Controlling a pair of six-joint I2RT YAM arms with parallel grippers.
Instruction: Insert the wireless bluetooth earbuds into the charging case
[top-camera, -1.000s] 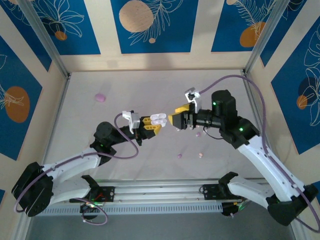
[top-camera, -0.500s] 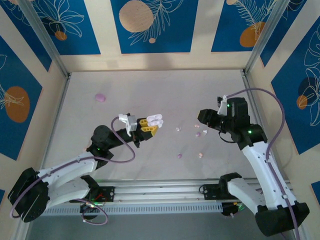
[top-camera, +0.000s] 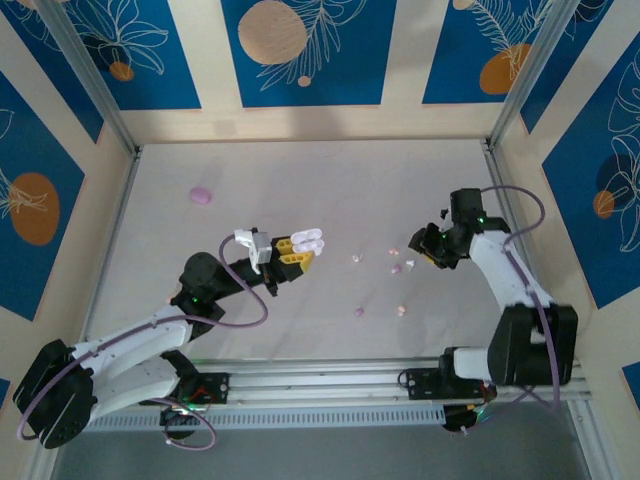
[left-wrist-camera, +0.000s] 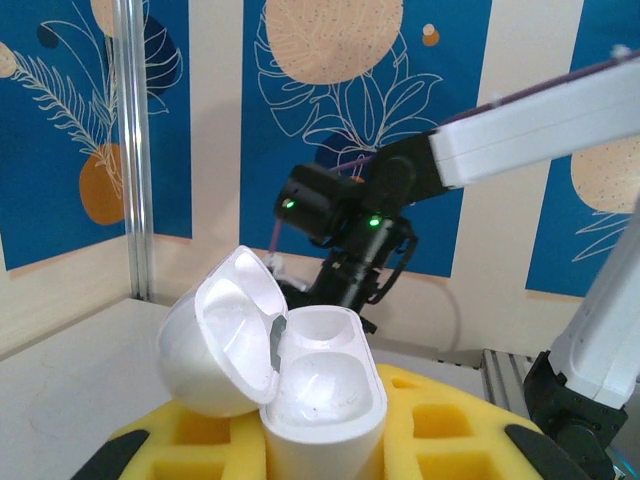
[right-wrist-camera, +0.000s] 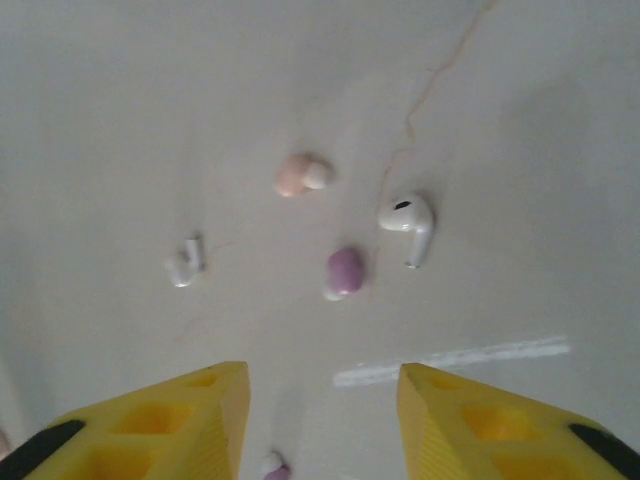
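Right gripper (right-wrist-camera: 320, 425) hangs nose-down over the table (top-camera: 300, 180), toward its right edge. Its yellow fingers (right-wrist-camera: 190, 415) are parted with bare tabletop between them, and nothing is held. Left gripper (top-camera: 290, 257) is clamped on the charging case (left-wrist-camera: 325, 385), held up off the table near its middle. The lid (left-wrist-camera: 215, 340) is flipped back and both wells look empty.

Earbuds lie in a loose cluster under the right gripper:
- white stemmed earbud (right-wrist-camera: 408, 222)
- purple earbud (right-wrist-camera: 345, 272), just beside the white one
- pink-and-white earbud (right-wrist-camera: 300, 176), farther out
- small white earbud (right-wrist-camera: 185, 265), off to one side
- one more bud (right-wrist-camera: 272, 466), at the frame's bottom near a finger

The top view adds a purple bud (top-camera: 359, 311) and a pale bud (top-camera: 401, 311) closer to the near edge. A purple pebble case (top-camera: 201, 194) sits well apart, toward the far left corner.

Risks, as I judge them:
- The buds are tiny against the fingers, and rounded smooth plastic may squirt out as the jaws close.
- The white and purple earbuds lie close, so a descent slightly off could pinch both or flick one across the table.
- A bud gripped at an odd angle likely won't seat in its well.
- A coloured bud may not belong to this white case.
- The case is gripped low on its body, so a push from above could tip it or knock the lid shut.

Writing: none readable. The case is plain white with no logo showing. The wall panels (top-camera: 300, 50) carry leaf-and-circle patterns only. A pale streak (right-wrist-camera: 450, 355) on the table is a scuff or tape, not lettering.
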